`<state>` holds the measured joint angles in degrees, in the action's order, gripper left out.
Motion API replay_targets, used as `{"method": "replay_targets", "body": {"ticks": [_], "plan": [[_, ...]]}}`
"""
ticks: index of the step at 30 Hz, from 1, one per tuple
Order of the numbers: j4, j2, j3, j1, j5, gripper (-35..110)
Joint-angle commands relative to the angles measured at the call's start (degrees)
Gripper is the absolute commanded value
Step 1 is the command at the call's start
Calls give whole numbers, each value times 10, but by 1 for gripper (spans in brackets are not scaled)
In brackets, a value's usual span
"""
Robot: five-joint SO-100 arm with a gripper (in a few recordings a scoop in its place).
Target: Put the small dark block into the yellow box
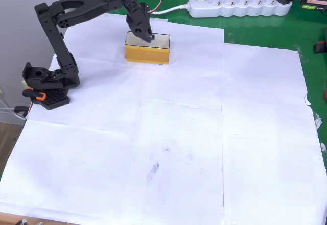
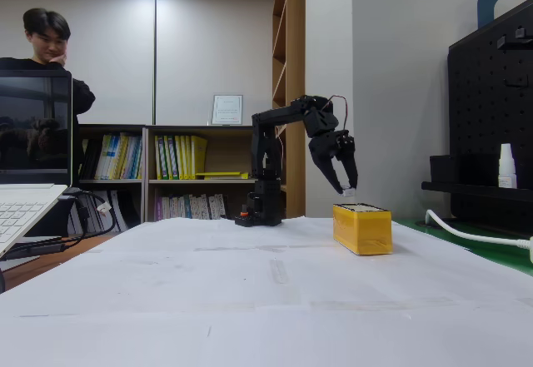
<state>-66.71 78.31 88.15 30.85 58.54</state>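
The yellow box [image 1: 147, 53] stands at the far side of the white paper, with mustard sides and a pale inside; in the fixed view the yellow box [image 2: 362, 229] sits right of centre. My black gripper [image 1: 150, 39] points down over the box's open top. In the fixed view the gripper [image 2: 345, 187] hangs just above the box's rim, its fingertips closed on a tiny piece, the small dark block [image 2: 346, 190], whose light top face shows between them. The block is clear of the box.
A white power strip [image 1: 237, 4] lies behind the box on the green mat, its cable [image 2: 466, 230] running along the right. The arm's base [image 1: 46, 84] stands at the left. A laptop [image 2: 25, 192] and a person [image 2: 46, 42] are at the left of the fixed view.
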Motion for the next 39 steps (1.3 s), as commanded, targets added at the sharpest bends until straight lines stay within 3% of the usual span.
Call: {"method": "replay_targets", "body": {"ticks": [1, 16, 22, 25, 30, 36, 38, 39], "plan": [[12, -35, 13, 24, 4, 0], [55, -31, -43, 17, 47, 1], [55, -32, -43, 9, 70, 21], [68, -46, -44, -9, 38, 44], [92, -95, -39, -17, 0, 44], [64, -228, -106, -59, 55, 44], [72, -294, -178, -83, 62, 42], [79, -327, -214, -92, 60, 33]]}}
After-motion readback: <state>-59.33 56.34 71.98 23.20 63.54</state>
